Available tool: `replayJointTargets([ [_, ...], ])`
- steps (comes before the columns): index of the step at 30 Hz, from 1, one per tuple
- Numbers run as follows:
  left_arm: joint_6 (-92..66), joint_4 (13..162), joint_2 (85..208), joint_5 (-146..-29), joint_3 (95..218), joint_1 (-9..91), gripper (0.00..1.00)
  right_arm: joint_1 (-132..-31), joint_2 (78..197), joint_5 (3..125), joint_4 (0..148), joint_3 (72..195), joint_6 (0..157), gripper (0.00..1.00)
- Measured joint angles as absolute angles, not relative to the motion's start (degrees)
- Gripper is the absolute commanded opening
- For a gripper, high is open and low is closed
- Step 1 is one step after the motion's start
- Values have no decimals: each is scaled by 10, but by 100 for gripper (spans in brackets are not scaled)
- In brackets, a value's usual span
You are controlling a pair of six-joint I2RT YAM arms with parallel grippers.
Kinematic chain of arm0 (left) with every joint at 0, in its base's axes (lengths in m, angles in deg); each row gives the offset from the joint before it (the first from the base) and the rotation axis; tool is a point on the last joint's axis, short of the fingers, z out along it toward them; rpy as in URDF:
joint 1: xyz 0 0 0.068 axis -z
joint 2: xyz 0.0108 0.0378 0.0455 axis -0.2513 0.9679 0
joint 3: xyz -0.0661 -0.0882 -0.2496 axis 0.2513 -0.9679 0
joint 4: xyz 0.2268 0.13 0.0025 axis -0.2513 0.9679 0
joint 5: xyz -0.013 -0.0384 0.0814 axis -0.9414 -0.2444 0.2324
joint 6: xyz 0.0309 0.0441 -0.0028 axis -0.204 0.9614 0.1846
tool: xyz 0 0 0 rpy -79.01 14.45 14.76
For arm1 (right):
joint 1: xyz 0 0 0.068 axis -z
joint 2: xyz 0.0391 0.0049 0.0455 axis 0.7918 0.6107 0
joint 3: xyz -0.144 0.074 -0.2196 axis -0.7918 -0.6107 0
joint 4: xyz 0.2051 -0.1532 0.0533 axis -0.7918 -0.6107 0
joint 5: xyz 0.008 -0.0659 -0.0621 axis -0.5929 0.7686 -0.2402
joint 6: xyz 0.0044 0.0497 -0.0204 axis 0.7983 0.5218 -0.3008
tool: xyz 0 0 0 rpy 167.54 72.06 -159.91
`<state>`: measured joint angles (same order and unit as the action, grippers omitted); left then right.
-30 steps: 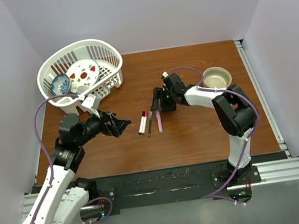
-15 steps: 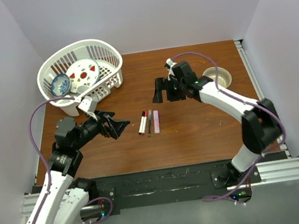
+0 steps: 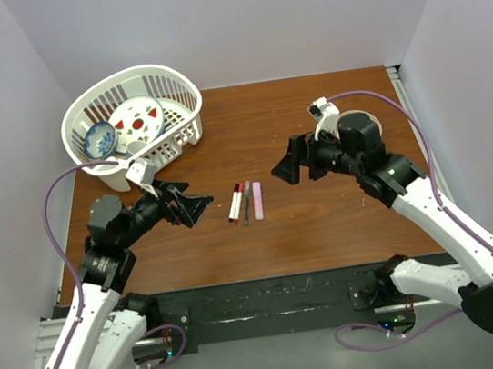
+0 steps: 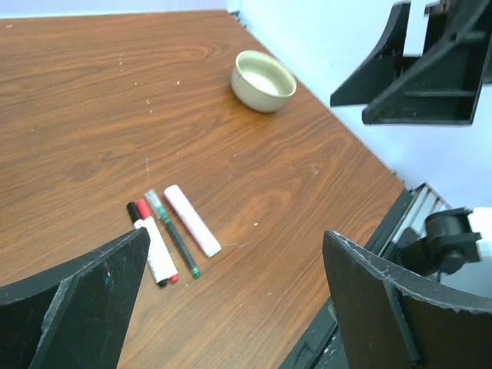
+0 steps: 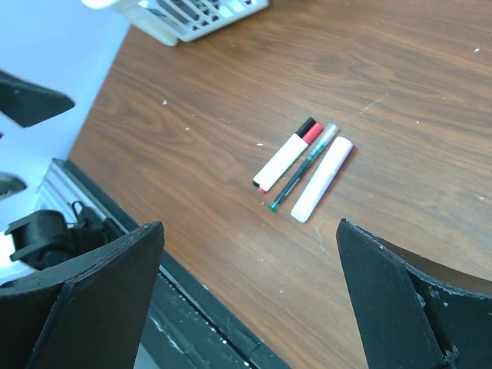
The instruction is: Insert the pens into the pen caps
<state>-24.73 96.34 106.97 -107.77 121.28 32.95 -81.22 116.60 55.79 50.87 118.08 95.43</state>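
Observation:
Four pens lie side by side at the table's middle: two white pens, one with red ends and one with black ends, a slim dark pen with a grey translucent cap end, and a pink pen. Loose pen caps are out of view. My left gripper hangs open just left of the pens, holding nothing. To their upper right, my right gripper is wide open and holds nothing, raised above the table.
A white basket holding a plate and a blue bowl stands at the back left. A small beige bowl sits at the back right, partly behind my right arm. The table's front rail runs along the near edge.
My right gripper opened, lifted off the pink pen and drew back to the right. The pink pen stayed beside the other three. The left arm barely shifted.

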Motion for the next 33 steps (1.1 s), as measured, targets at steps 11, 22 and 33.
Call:
replayJointTargets([
  [11, -305, 937, 1057, -1080, 1218, 329, 100, -812, 1088, 528, 519, 1134, 963, 99],
  [22, -335, 935, 1057, -1087, 1219, 329, 100, -812, 1064, 514, 540, 1128, 974, 99],
  [33, -347, 904, 1057, -1093, 1219, 329, 100, -812, 1065, 513, 551, 1127, 980, 99],
])
